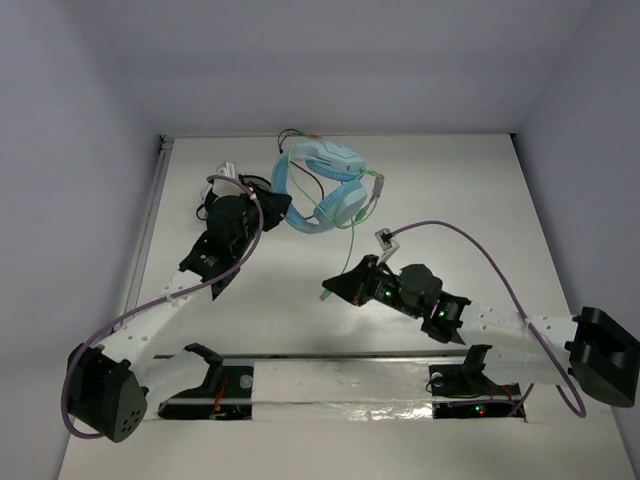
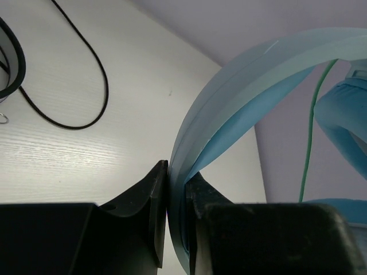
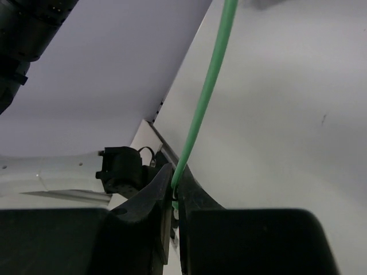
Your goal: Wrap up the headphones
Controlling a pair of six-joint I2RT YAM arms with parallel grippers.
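Observation:
The light blue headphones [image 1: 325,180] are held up over the back middle of the table. My left gripper [image 1: 279,206] is shut on their wide blue headband [image 2: 241,86], which rises between its fingers [image 2: 155,195] and arches right to a padded cup [image 2: 347,114]. The thin green cable [image 1: 356,218] runs from the cups toward me. My right gripper [image 1: 333,290] is shut on this cable [image 3: 206,97], which stretches taut up and away from its fingertips [image 3: 163,183]. The cable also shows in the left wrist view [image 2: 309,149].
Smaller black-and-white headphones [image 1: 226,178] lie under my left arm; their rim [image 2: 12,63] and black cable [image 2: 94,63] lie on the table left of the headband. White walls close in the table. An arm mount [image 3: 120,169] stands by the near edge.

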